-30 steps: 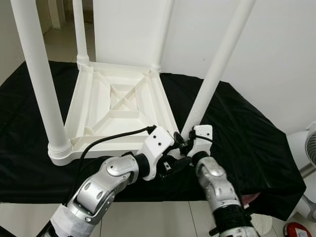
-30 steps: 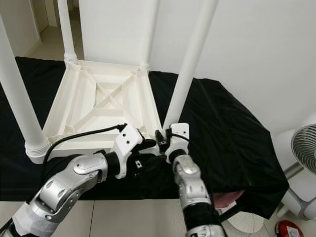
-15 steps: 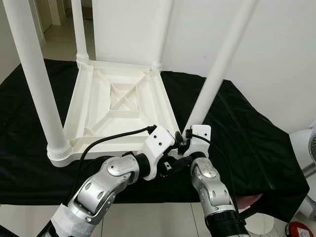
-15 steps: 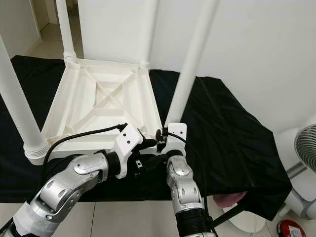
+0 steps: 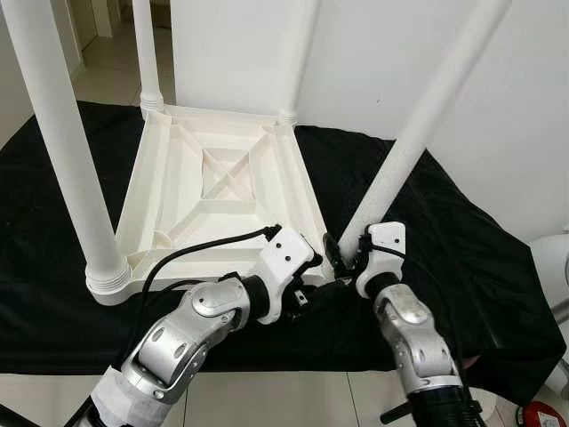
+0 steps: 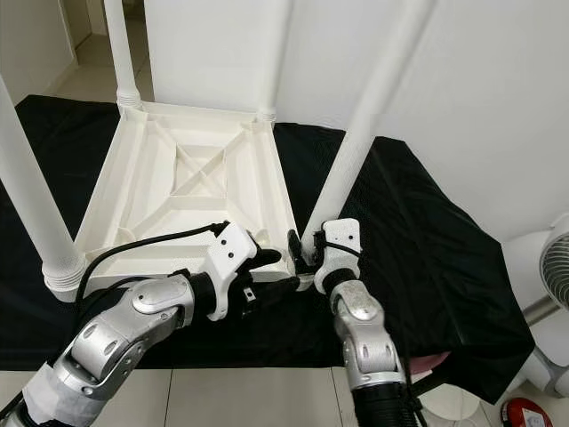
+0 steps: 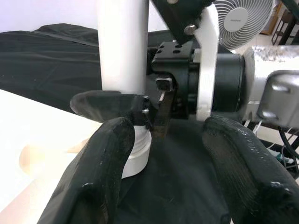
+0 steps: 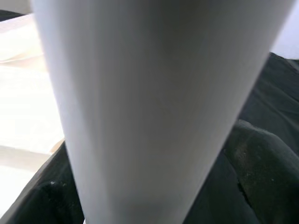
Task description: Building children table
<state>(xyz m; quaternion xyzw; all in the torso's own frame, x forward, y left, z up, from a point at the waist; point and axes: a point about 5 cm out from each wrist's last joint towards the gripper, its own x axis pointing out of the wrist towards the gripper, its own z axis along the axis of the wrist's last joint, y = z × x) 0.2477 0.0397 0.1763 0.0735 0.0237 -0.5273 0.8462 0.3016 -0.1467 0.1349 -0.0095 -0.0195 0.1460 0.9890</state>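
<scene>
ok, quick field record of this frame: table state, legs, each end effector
table: white tabletop upside down on black cloth
legs fitted: three upright at corners, e.g. near-left leg
fourth leg: tilted, base at near-right corner
right end effector: shut on fourth leg's base
left end effector: open, beside that corner
other: fan at right

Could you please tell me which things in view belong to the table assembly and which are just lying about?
Part of the job:
- upturned white tabletop
- three fitted legs, e.g. near-left leg
- tilted fourth leg at the near-right corner
- right gripper on that leg's base
- left gripper beside it

Just lying about:
- black cloth underneath
- white fan
</scene>
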